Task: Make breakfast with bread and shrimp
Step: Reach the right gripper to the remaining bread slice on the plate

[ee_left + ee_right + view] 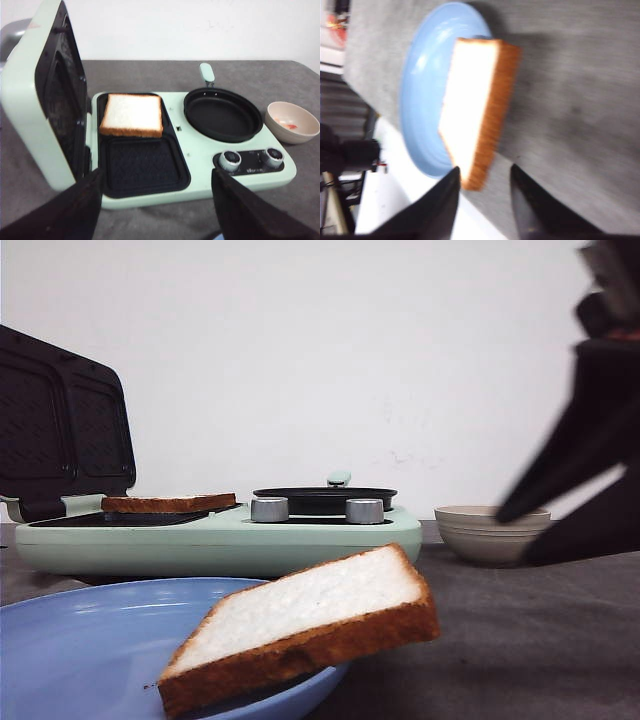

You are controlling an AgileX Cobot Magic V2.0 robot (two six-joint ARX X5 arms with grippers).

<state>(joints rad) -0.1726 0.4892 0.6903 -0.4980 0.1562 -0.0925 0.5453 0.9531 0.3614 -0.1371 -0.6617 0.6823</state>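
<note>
One bread slice [310, 625] leans on the rim of the blue plate [90, 640], one corner hanging over the grey table. In the right wrist view this slice [470, 105] lies ahead of my open right gripper [485, 168], its near corner between the fingertips. The right gripper [515, 537] is a dark blur at the right of the front view. A second bread slice [132, 114] lies on the far half of the sandwich plate [142, 165]. My left gripper [156, 172] is open wide and empty above the machine's front edge. Shrimp pieces [291, 126] lie in the beige bowl [280, 107].
The mint-green breakfast machine [215, 535] has its lid [60, 435] standing open at the left. A black round pan [222, 114] sits on its right half, with two knobs [230, 159] in front. The beige bowl [490, 532] stands right of the machine.
</note>
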